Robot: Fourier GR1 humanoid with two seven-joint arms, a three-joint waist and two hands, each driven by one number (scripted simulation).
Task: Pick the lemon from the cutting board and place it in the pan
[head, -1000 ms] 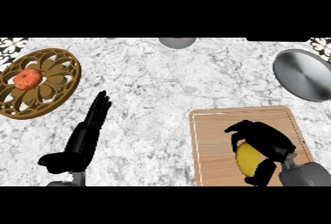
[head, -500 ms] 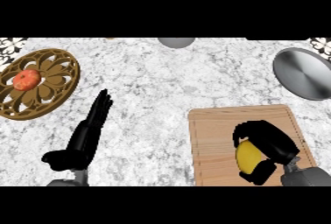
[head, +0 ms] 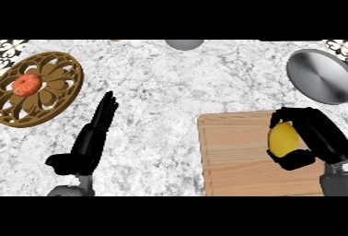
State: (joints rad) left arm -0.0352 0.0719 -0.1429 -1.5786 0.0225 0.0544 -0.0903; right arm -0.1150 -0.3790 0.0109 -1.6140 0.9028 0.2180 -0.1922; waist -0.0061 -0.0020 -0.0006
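The yellow lemon (head: 282,138) is over the right part of the wooden cutting board (head: 238,156). My right hand (head: 316,136) is curled round it, fingers over the top and thumb under the bottom. The grey pan (head: 317,76) lies at the counter's far right, beyond the board's far edge. My left hand (head: 92,136) rests open at the lower left, fingers straight and pointing away, holding nothing.
A brown openwork round tray (head: 42,87) with a red-orange fruit (head: 27,84) on it lies at the far left. A grey round object (head: 184,44) shows at the top edge. Bare marble counter lies between the board and the tray.
My right hand has closed round the lemon and carried it up and to the right across the board, toward the pan. The left hand has stayed still.
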